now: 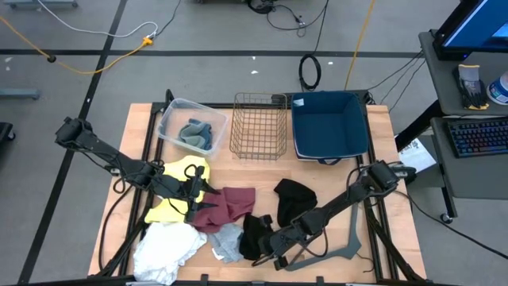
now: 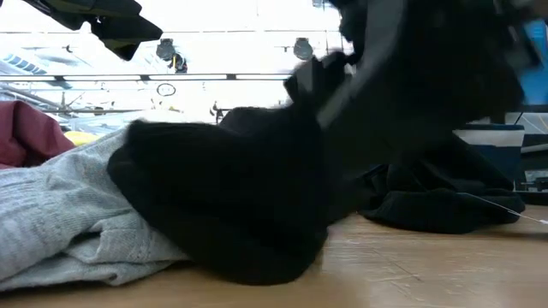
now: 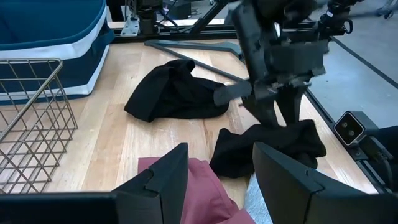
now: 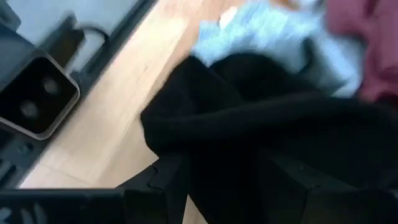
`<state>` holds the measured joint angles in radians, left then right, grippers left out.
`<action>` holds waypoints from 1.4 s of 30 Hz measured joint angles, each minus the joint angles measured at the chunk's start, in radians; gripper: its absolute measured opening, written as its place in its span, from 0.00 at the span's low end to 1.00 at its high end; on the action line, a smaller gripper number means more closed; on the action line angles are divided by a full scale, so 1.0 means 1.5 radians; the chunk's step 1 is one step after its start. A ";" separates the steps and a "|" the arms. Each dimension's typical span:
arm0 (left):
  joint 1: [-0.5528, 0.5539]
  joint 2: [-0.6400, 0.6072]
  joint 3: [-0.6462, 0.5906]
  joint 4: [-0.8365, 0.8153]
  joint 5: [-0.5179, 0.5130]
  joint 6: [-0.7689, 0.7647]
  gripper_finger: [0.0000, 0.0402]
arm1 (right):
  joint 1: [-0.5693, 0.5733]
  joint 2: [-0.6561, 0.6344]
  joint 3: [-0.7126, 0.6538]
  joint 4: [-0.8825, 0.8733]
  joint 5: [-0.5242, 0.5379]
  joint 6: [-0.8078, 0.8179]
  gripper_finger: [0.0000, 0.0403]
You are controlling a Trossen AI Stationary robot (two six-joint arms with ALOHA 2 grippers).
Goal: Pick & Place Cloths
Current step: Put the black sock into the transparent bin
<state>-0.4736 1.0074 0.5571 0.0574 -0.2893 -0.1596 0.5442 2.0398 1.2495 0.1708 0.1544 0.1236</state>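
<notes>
Black cloth under right gripper, grip unclear; grey cloth alongside.

- No text, label, brand, number or sign can be read in any view.
- The paper sheet lying off the table's edge beyond the right gripper carries dark print, too small to make out.

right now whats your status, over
Left end effector open above maroon cloth. Right end effector down at black cloth, grip unclear. Grey-blue cloth already in clear bin. Grey hanger bar alongside right arm.
</notes>
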 joint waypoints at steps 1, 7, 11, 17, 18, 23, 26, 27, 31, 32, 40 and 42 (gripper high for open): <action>0.000 0.000 0.000 0.000 0.000 0.000 0.46 | 0.000 0.004 -0.001 -0.003 0.000 0.001 0.39; 0.000 0.000 0.000 0.000 0.000 0.000 0.46 | -0.001 0.002 0.000 0.003 0.003 0.001 0.39; 0.000 0.000 0.000 0.000 0.000 -0.001 0.46 | -0.001 0.003 0.000 -0.001 0.003 0.004 0.39; 0.000 0.000 0.000 0.008 0.000 -0.001 0.46 | -0.009 0.015 -0.001 -0.020 0.010 0.022 0.38; 0.001 0.000 0.000 0.009 0.000 -0.001 0.46 | -0.010 0.013 -0.001 -0.021 0.011 0.022 0.36; 0.001 0.000 0.000 0.013 0.000 0.001 0.46 | -0.022 0.013 0.000 -0.045 0.000 0.032 0.24; 0.001 0.000 0.000 0.013 0.000 0.001 0.46 | -0.024 0.013 0.000 -0.049 -0.002 0.031 0.12; 0.001 0.000 0.000 0.013 0.000 0.001 0.46 | -0.024 0.013 0.000 -0.051 -0.002 0.028 0.08; 0.001 0.000 0.000 0.013 0.000 0.001 0.46 | -0.023 0.013 0.000 -0.052 -0.002 0.009 0.03; 0.001 0.000 0.000 0.013 0.000 0.001 0.46 | -0.023 0.011 0.000 -0.052 -0.002 0.008 0.03; 0.001 0.000 0.000 0.014 0.000 0.001 0.46 | -0.018 -0.011 -0.001 -0.054 -0.002 -0.005 0.01; 0.001 0.000 0.000 0.014 0.000 0.000 0.46 | -0.017 -0.023 -0.001 -0.054 -0.001 -0.010 0.01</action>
<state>-0.4728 1.0074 0.5571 0.0784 -0.2899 -0.1593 0.5188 2.0058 1.2480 0.0892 0.1531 0.1088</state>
